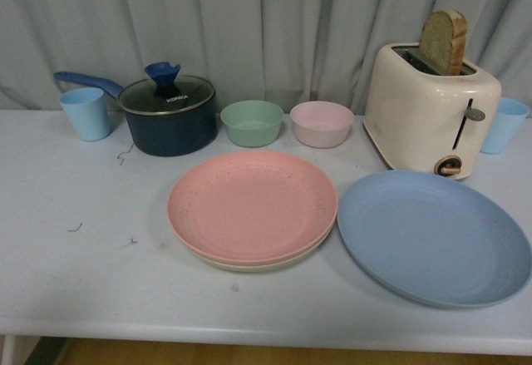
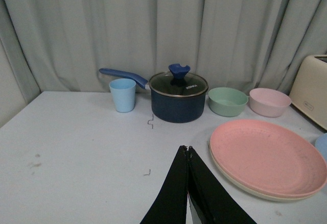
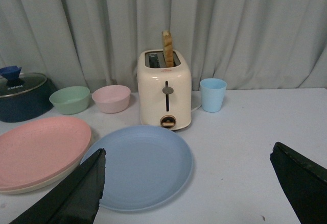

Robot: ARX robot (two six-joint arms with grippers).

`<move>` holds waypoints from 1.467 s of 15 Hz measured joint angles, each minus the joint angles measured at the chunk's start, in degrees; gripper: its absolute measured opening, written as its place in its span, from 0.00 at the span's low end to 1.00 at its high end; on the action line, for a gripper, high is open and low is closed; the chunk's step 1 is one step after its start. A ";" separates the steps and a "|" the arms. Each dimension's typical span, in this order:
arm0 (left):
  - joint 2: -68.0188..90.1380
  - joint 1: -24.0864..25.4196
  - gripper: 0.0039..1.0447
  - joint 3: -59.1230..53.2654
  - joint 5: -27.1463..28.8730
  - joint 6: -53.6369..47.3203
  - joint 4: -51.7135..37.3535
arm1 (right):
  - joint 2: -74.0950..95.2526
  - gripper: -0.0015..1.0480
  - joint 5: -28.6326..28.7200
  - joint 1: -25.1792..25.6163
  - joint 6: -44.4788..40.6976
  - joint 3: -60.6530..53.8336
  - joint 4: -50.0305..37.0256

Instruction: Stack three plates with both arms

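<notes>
The pink plate lies on top of the beige plate at the middle of the table, only the beige rim showing. Beside them on the right, the light blue plate rests flat on the table. Neither arm shows in the front view. In the left wrist view my left gripper is shut with nothing in it, above bare table just left of the pink plate. My right gripper is open wide, near the blue plate, one finger over its near left edge.
Along the back stand a blue cup, a dark lidded saucepan, a green bowl, a pink bowl, a cream toaster holding a bread slice, and another blue cup. A curtain hangs behind.
</notes>
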State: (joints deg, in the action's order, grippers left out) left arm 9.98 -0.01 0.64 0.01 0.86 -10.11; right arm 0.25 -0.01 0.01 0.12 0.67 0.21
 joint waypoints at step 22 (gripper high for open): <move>-9.51 0.00 0.94 0.02 0.02 -0.24 10.32 | 92.94 0.94 15.63 13.46 15.69 25.27 -65.85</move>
State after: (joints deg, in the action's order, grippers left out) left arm 0.47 -0.01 0.67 0.03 0.62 0.21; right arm 93.19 15.62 13.47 15.81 25.93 -65.65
